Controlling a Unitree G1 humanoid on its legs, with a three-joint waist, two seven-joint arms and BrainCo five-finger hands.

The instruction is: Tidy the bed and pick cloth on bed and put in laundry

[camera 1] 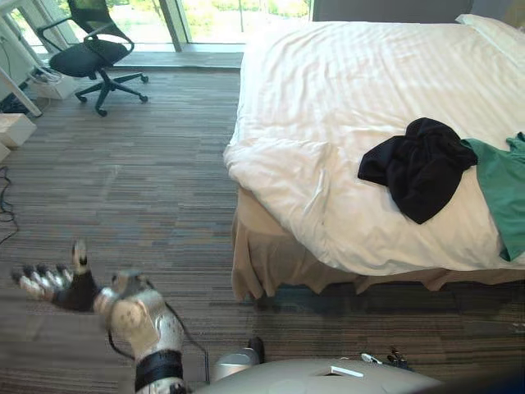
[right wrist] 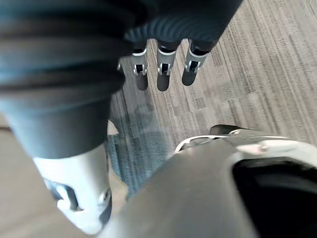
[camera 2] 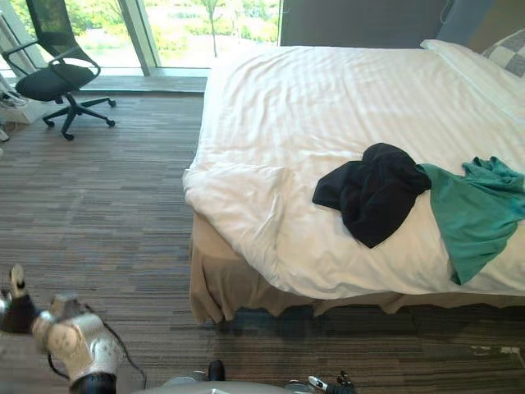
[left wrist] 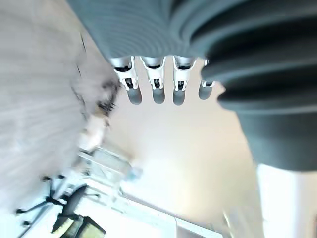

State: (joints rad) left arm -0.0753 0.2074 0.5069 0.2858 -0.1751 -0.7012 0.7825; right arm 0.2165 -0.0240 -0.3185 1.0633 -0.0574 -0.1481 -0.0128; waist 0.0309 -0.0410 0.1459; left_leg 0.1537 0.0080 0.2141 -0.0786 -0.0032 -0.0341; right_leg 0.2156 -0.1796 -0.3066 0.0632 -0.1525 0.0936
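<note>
A black cloth (camera 1: 420, 167) and green cloth (camera 1: 502, 190) lie touching on the bed (camera 1: 344, 90), the left hand (camera 1: 70, 289) spread empty off its side, right hand (right wrist: 163, 74) equally slack.

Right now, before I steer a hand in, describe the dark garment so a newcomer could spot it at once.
Find the big white bed. Near its edge closest to the robot lies a crumpled black garment. A green garment touches it on the right; the black one is the darker, bunched heap.
</note>
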